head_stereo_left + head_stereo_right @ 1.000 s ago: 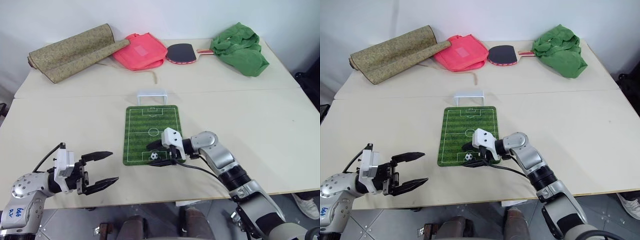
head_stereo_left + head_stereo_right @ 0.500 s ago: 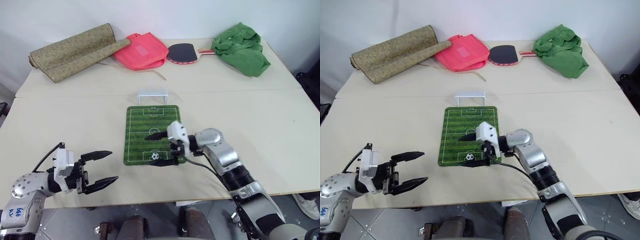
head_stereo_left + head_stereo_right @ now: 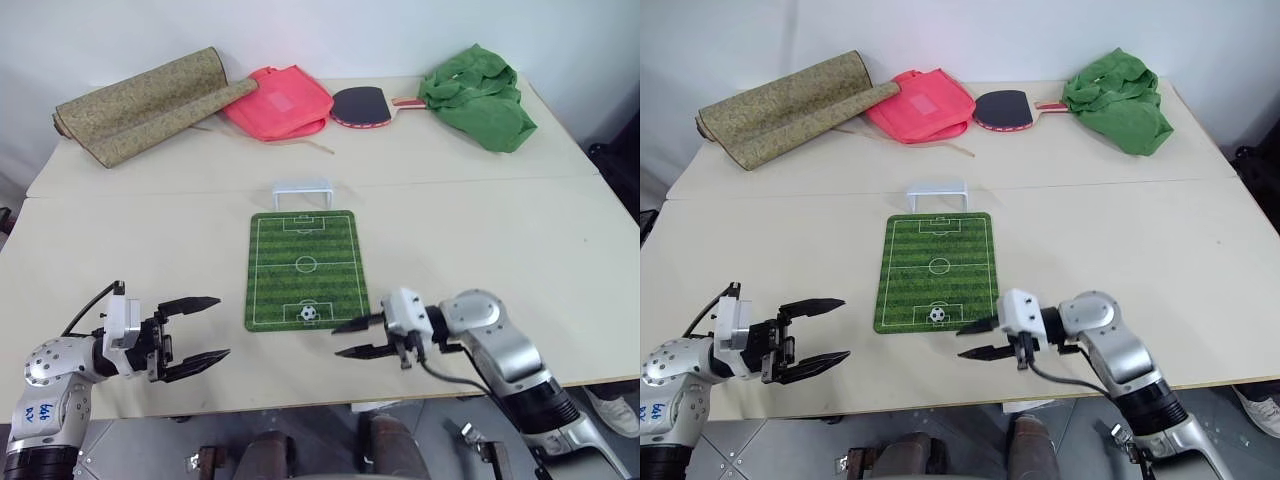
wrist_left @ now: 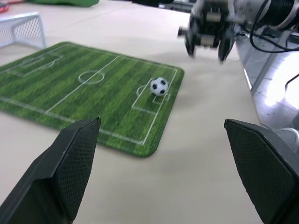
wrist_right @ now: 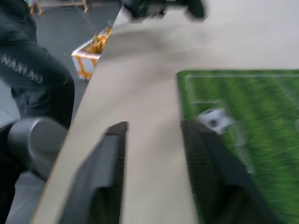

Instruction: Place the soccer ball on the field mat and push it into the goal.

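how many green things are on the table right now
2: the field mat lies flat near the table's middle with the soccer ball on its near end; a crumpled green cloth sits at the far right corner.

I have drawn my right gripper [image 3: 352,337] back off the field mat [image 3: 306,268] toward the near right, its fingers now closer together and empty, leaving the soccer ball [image 3: 308,313] uncovered on the mat's near end.
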Controlling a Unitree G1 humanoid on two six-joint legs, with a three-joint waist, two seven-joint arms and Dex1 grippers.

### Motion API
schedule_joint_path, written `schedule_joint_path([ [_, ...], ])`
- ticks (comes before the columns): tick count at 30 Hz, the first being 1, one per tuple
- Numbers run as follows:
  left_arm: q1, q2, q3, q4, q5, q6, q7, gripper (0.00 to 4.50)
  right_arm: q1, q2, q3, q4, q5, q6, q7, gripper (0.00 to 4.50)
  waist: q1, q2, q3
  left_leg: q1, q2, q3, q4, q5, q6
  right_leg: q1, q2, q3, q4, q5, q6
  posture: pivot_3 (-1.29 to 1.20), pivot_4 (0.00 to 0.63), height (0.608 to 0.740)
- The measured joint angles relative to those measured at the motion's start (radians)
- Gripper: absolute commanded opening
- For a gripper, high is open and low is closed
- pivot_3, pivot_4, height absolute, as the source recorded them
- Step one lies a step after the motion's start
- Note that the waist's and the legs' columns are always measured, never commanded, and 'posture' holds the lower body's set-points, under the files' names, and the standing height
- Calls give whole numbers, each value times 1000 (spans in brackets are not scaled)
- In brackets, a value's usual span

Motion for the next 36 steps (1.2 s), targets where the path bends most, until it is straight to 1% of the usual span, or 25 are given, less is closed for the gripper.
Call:
schedule_joint_path([
  [2,7,0,1,-5,-3,1,-10,4500,18,15,28,0,-25,-16,-19,75,0,0,0,0,0,0,0,0,0,0,0,1,0,0,0,0,150,740],
  [3,20,1,2,-11,-6,1,-21,4500,18,27,38,0,-32,-22,-31,28,-2,0,0,0,0,1,0,0,0,0,0,1,0,0,0,0,150,740],
  [8,60,8,12,-16,-18,9,-40,4500,17,87,72,-2,-57,-25,-93,28,1,0,0,0,0,0,1,0,0,0,0,0,0,0,0,0,150,740],
  [12,85,9,22,-55,-25,42,-12,4500,-7,148,116,9,-93,-17,-150,28,1,0,0,0,0,-1,1,0,0,0,0,0,0,0,0,0,150,740],
  [18,94,8,25,-92,-26,66,30,4500,-77,182,121,97,-118,-3,-207,28,-1,0,0,0,0,-2,0,0,0,0,0,0,0,0,0,0,150,740],
  [20,94,4,26,-93,-26,74,46,4500,-123,194,119,148,-125,-6,-215,28,-2,0,0,0,0,-2,1,0,0,0,0,0,0,0,0,0,150,740],
  [22,89,-7,27,-93,-26,83,70,4500,-229,207,111,259,-132,-12,-225,28,-4,0,0,0,0,-2,1,0,0,0,0,1,1,0,0,0,150,740],
  [25,83,-26,26,-94,-26,97,101,4500,-374,224,29,385,-135,-22,-274,28,-6,0,0,0,0,-3,1,0,0,0,0,0,1,0,-1,0,150,740],
  [28,72,-55,27,-93,-26,117,156,4500,-443,239,-27,440,-133,-12,-312,28,-4,0,0,-1,0,-4,0,0,0,-1,0,-2,2,-1,-1,0,150,740],
  [30,54,-79,29,-94,-28,129,202,4500,-442,246,-34,437,-124,8,-319,28,-3,0,0,-1,0,-4,0,0,0,-1,0,-3,2,-1,-1,0,150,740],
  [32,43,-111,50,-96,-39,152,277,4500,-397,243,-37,376,-103,39,-308,28,-3,0,0,-2,0,-5,0,0,0,-1,-1,-4,1,-1,-1,0,150,740],
  [36,33,-142,80,-101,-38,173,394,4500,-263,173,-61,246,-54,63,-269,28,0,-1,0,-3,-1,-5,0,0,0,0,-2,-5,0,-1,-1,0,150,740],
])
